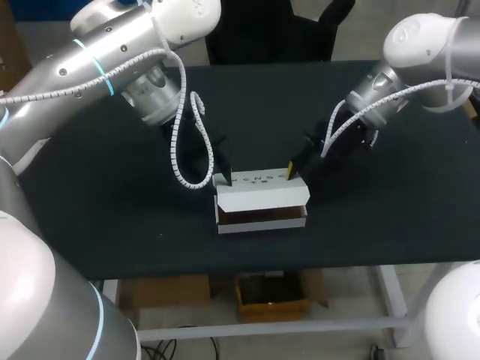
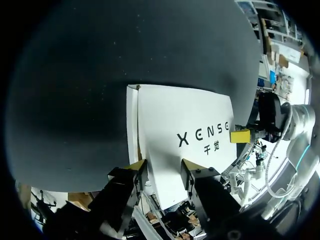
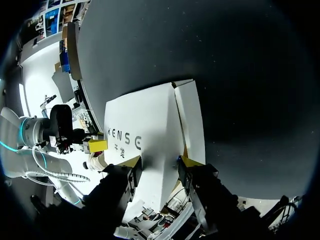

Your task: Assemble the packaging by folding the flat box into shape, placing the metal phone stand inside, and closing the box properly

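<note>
"Left gripper (image 2: 162, 170) sits closest on its wrist feed. Its fingers are spread, tips down on the white box (image 2: 185, 115) near the box's left end. The printed lid shows in the gap between them. They rest against it rather than clamp it."

"And the other side?"

"Right gripper (image 3: 157, 165) mirrors it. Its fingers are apart too, set near the right end, where the narrow end flap (image 3: 192, 120) folds down just beside the outer finger. From overhead, one yellow fingertip (image 1: 290, 171) touches the lid's long edge, the one farther from the head camera."

"Where's the box itself?"

"About mid-table on the black table (image 1: 112, 217), long side facing me, printed panel up. The lid sits over the base, and a brown band (image 1: 262, 215) shows along the near side between the lid and the bottom wall. I can't tell what's inside."

"Arms?"

"My left arm (image 1: 97, 60) enters from the left, with a white coiled cable (image 1: 180, 142) hanging off it down toward the box. My right arm (image 1: 420, 45) enters from the right. The two grippers stand at opposite ends of that far edge, apart from each other."
</note>
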Controlling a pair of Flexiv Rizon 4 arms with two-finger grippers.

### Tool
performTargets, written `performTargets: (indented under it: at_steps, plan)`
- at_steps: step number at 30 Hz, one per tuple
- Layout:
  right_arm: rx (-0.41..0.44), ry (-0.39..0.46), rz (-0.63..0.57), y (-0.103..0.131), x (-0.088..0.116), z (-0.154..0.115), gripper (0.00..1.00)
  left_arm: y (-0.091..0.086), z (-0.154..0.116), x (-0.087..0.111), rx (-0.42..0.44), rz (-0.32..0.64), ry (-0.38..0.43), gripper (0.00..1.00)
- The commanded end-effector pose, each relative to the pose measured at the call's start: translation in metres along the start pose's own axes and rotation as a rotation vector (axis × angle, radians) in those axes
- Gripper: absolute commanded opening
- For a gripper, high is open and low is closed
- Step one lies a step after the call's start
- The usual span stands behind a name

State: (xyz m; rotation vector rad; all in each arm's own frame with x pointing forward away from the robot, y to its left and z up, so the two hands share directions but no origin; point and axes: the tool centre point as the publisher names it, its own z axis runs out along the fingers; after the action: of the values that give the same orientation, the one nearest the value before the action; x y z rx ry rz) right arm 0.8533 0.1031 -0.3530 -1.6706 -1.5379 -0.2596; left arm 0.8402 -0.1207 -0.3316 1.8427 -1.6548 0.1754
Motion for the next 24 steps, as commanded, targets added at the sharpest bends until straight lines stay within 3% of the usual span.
performTargets:
  at_steps: [1,13,18,21,22,23,24]
  plan:
    - [-0.002,-0.003,0.001,0.0,0.001,0.003,0.45,0.008,0.0,0.003,0.087,0.007,-0.018,0.44]
    - [-0.005,-0.007,0.001,-0.001,-0.003,0.006,0.45,0.006,-0.007,0.001,0.158,0.03,-0.051,0.46]
    - [-0.003,-0.009,-0.001,-0.001,-0.005,0.007,0.45,0.006,-0.015,-0.002,0.224,0.046,-0.052,0.47]
    - [-0.003,-0.009,-0.003,-0.001,-0.006,0.007,0.45,0.016,-0.026,-0.005,0.277,0.081,-0.044,0.51]
    - [-0.004,-0.008,-0.003,-0.001,-0.007,0.007,0.46,0.02,-0.029,-0.005,0.299,0.103,-0.045,0.56]
    - [-0.005,-0.008,-0.003,-0.001,-0.007,0.007,0.46,0.025,-0.031,-0.005,0.314,0.133,-0.042,0.79]
    - [-0.006,-0.007,-0.004,-0.001,-0.007,0.007,0.45,0.031,-0.034,-0.004,0.334,0.157,-0.048,0.9]
